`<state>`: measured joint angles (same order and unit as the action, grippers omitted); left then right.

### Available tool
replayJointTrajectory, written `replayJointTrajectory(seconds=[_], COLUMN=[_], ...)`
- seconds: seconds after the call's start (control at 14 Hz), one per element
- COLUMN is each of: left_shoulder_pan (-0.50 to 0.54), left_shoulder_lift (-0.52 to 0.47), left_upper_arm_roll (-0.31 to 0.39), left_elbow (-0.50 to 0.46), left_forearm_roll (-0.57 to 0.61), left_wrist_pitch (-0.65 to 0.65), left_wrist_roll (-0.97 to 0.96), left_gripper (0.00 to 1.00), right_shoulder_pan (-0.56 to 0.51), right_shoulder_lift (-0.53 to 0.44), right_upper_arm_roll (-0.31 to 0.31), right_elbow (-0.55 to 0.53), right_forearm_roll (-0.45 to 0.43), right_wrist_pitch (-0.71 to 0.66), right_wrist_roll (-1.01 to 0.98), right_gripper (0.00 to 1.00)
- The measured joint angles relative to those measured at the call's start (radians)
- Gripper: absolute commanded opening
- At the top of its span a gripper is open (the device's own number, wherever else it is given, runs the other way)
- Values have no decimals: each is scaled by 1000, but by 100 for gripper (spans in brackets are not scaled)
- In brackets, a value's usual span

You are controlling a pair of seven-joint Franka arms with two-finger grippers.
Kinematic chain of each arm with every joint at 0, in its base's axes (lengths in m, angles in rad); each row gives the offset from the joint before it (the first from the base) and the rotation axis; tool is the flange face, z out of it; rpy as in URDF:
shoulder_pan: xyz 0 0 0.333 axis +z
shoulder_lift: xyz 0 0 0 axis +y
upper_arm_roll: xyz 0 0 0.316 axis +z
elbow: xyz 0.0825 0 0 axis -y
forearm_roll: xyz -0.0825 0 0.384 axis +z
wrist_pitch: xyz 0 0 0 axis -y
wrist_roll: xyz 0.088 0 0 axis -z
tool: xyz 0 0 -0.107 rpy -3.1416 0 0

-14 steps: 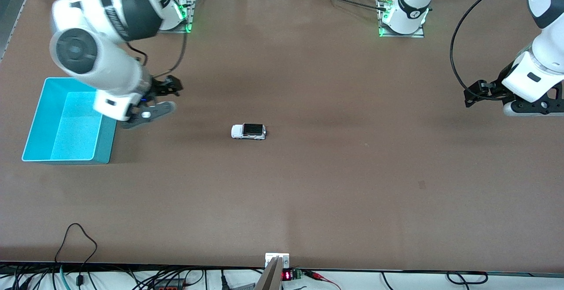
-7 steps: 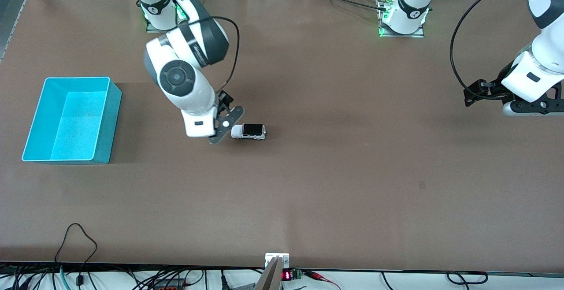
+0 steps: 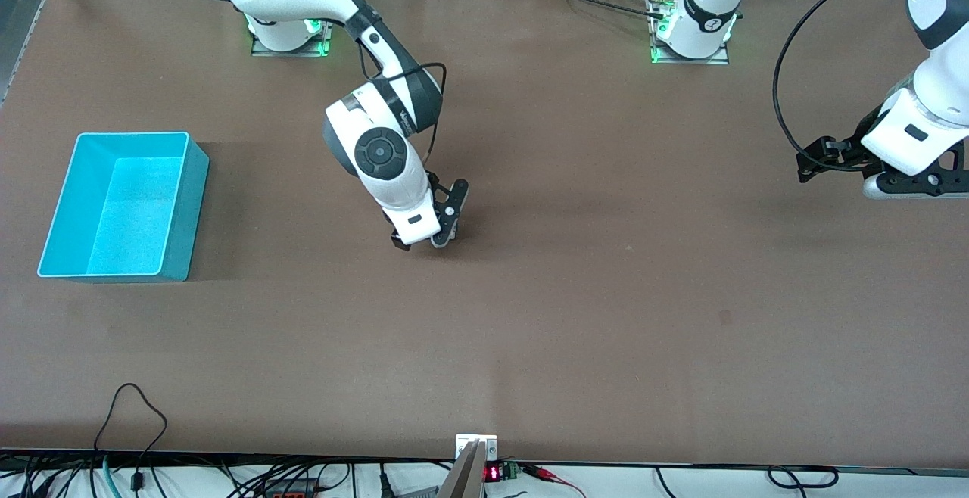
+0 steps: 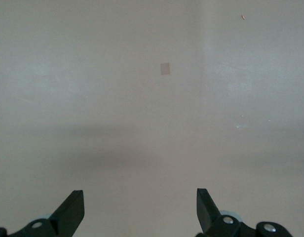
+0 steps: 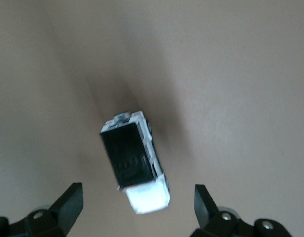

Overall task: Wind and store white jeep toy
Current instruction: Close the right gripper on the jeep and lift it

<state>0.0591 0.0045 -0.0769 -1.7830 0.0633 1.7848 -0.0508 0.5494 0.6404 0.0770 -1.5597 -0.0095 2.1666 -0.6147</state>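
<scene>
The right tool hangs over the middle of the desk, directly above the white jeep toy, which the arm hides from the front camera; the right wrist view shows the toy standing on its wheels on the desk, black roof up, between the two fingers but not touched by either. The jaws stand wide apart and hold nothing. The toy lies at a slant to the line between the fingers, so the step in hand, judged from this, is lining up and coming down for the grasp. Doing it well likely means turning the wrist until the fingers face the toy's long sides squarely, then lowering straight so the tips pass clear of the roof and close low on the body, without nudging the wheels into a roll. The turquoise bin sits near the desk edge at the right arm's end, open and waiting. The left tool waits over the desk's opposite end, jaws spread and empty
</scene>
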Motion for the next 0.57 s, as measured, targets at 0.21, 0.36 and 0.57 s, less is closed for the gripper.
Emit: replayJointTrajectory(seconds=[0.21, 0.36, 0.57], left_shoulder_pan=[0, 0, 0], left_shoulder_lift=[0, 0, 0], left_upper_arm_roll=[0, 0, 0], left_elbow=[0, 0, 0], left_forearm_roll=[0, 0, 0], left_wrist_pitch=[-1, -1, -2], left_wrist_roll=[0, 0, 0], left_gripper=[100, 100, 100], right_shoulder_pan=[1, 1, 7], right_shoulder_lift=[40, 59, 76], right_upper_arm_roll=[-2, -2, -2], right_elbow=[-16, -18, -24], right_forearm_roll=[0, 0, 0], right_wrist_pitch=[74, 92, 104], right_wrist_roll=[-38, -47, -53], right_gripper=[100, 100, 100])
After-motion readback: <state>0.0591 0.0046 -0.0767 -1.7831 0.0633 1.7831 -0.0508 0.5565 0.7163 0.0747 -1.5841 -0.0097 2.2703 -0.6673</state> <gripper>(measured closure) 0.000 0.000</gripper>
